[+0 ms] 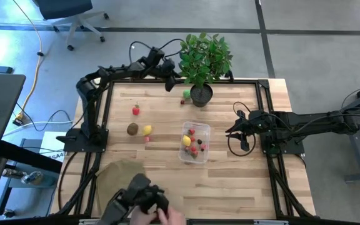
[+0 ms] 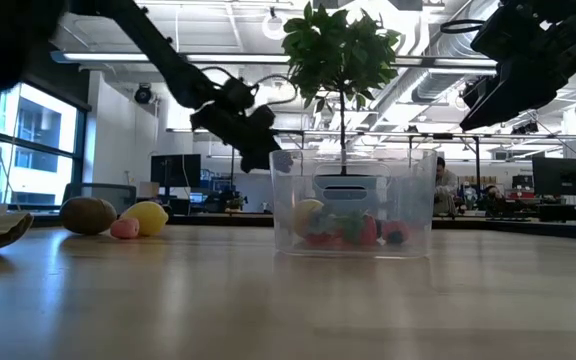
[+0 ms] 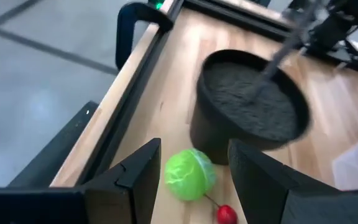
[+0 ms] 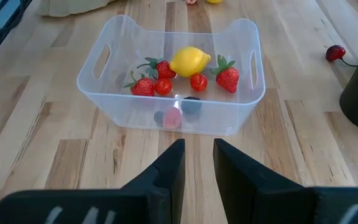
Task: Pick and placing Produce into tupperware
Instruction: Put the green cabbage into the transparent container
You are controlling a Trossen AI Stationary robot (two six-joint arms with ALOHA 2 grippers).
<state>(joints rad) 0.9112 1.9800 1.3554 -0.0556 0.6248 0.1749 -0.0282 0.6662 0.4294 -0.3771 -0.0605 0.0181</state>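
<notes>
With its jaws open, the left gripper point(image 3: 191, 171) is poised over the green produce point(image 3: 189, 174) beside the plant pot point(image 3: 248, 106); the pot should be cleared and the cherry point(image 3: 226, 213) left. The right gripper point(image 4: 197, 162), empty and slightly parted, waits by the tupperware point(image 4: 173, 118), which lies nearer the table's middle than the pot

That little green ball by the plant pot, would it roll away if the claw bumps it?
Probably: the green ball looks round and smooth, so a nudge from the open left gripper could send it rolling. The black pot beside it might stop it.

Open-ceiling lab with monitors point(image 2: 173, 168)
</notes>
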